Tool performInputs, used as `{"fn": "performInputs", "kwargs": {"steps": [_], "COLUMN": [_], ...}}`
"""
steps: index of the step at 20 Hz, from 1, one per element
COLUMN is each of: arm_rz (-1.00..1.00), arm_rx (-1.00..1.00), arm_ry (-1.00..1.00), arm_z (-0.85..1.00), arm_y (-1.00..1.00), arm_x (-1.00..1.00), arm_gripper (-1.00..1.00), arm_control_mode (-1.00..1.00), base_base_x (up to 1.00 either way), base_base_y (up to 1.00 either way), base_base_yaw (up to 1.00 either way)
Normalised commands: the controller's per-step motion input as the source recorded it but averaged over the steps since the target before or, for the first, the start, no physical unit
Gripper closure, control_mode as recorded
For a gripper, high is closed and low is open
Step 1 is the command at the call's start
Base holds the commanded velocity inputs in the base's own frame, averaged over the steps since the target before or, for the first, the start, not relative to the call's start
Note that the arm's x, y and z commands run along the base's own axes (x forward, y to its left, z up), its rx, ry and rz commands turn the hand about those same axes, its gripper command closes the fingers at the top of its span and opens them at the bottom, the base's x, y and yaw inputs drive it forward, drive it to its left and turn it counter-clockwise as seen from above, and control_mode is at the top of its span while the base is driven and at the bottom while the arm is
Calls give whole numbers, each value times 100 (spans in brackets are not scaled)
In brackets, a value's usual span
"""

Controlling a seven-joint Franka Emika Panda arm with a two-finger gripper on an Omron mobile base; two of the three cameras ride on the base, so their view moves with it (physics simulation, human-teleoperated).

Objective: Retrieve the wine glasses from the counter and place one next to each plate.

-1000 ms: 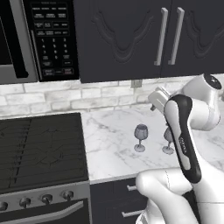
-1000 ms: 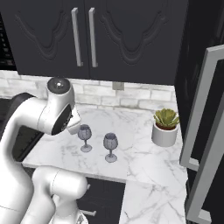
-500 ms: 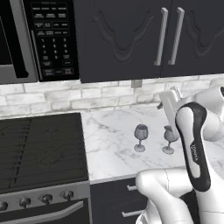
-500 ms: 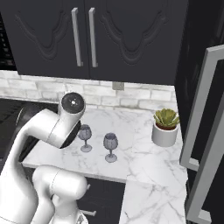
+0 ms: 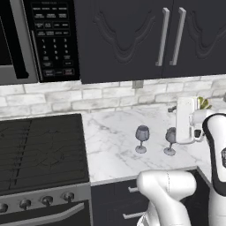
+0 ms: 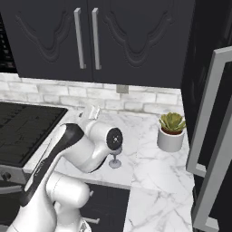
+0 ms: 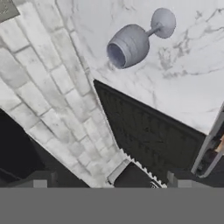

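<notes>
Two greyish-purple wine glasses stand upright and side by side on the white marble counter [image 5: 110,150], the left glass [image 5: 141,137] and the right glass [image 5: 170,140]. My gripper [image 5: 173,110] hovers above and just in front of the right glass and points left toward the stove. It is open and holds nothing. In the hand view its fingertips [image 7: 41,180] stand wide apart, and one wine glass [image 7: 131,41] shows near the top, slanted only by the camera's tilt. In the right base view my arm covers most of the glasses, leaving one stem and foot [image 6: 115,162]. The plates are out of view.
A black stove [image 5: 39,150] adjoins the counter on the left, under a microwave [image 5: 26,39]. Dark upper cabinets [image 5: 132,35] hang over a brick backsplash [image 5: 101,95]. A potted succulent [image 6: 171,131] stands at the counter's right end, beside a tall steel handle [image 6: 208,113].
The arm has swung right and lower. Its forearm has left the front of the glasses in the left base view, and the hand has turned toward the stove. The glasses have not moved.
</notes>
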Motion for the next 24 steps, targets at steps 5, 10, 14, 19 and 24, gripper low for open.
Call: {"fn": "performInputs", "kwargs": {"steps": [5,10,14,19,24], "arm_rz": [0,0,0,0,0], "arm_rx": [47,39,26,14,4], "arm_ry": [35,32,18,2,2], "arm_z": [-16,-10,-16,-19,-9], "arm_y": [-31,-44,-41,-38,-39], "arm_x": [1,0,0,0,0], "arm_gripper": [-100,-100,-100,-100,-100], "arm_control_mode": [-100,-100,-100,-100,-100], "base_base_x": [0,0,0,0,0], "base_base_y": [0,0,0,0,0], "base_base_yaw": [0,0,0,0,0]}}
